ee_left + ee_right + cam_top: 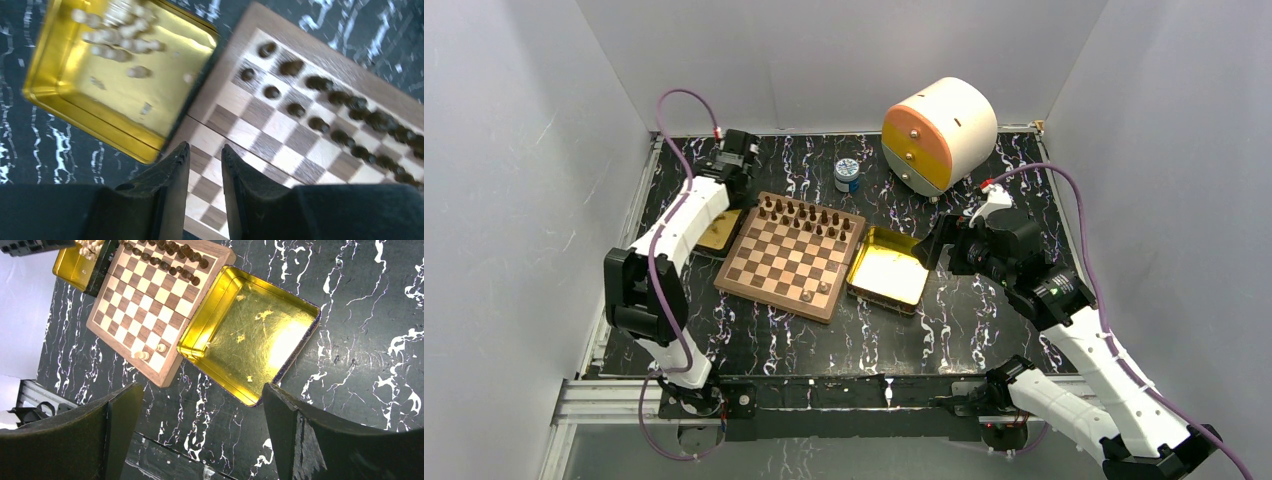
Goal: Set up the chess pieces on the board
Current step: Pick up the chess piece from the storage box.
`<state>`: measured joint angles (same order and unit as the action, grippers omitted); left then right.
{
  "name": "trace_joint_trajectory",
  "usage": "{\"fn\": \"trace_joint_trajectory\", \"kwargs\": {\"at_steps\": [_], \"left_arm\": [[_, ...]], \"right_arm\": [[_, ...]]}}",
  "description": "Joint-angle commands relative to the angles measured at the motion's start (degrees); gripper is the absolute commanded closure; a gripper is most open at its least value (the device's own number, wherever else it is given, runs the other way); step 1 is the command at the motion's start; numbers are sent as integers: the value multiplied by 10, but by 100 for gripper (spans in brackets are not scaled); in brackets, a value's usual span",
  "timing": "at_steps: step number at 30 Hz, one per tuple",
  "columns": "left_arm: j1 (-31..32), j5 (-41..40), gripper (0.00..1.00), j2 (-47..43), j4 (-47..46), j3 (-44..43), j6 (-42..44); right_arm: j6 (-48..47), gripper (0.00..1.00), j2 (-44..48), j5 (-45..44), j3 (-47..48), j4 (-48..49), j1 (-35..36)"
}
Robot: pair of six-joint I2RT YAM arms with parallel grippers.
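Note:
The board (792,255) lies mid-table. Dark brown chess pieces (809,218) fill its two far rows, and two pale pieces (815,292) stand near its front right corner. My left gripper (205,147) hangs over the board's (280,135) left edge. It is open by a narrow gap with only squares showing between the fingers. Beside it, a gold tray (75,100) holds several pale pieces (120,35). My right gripper (201,387) is wide open and empty over the table, near an empty gold tray (260,345).
A white, orange and yellow drum-shaped drawer unit (939,132) stands at the back right. A small blue-and-white jar (848,174) sits behind the board. Grey walls close in the left, right and back sides.

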<state>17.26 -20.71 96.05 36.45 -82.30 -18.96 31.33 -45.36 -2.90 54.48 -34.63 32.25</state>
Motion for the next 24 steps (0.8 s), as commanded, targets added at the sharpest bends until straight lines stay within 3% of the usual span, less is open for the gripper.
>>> {"fn": "trace_joint_trajectory", "kwargs": {"at_steps": [1, 7, 24], "left_arm": [[-50, -9, 72, 2, -12, -36, 16], [-115, 26, 72, 48, -40, -37, 11], [-198, 51, 73, 133, -98, -5, 10]], "right_arm": [[-9, 1, 1, -8, 4, 20, -2], [-12, 1, 0, -13, 10, 14, -2], [-11, 1, -17, -20, 29, 7, -2]]}}
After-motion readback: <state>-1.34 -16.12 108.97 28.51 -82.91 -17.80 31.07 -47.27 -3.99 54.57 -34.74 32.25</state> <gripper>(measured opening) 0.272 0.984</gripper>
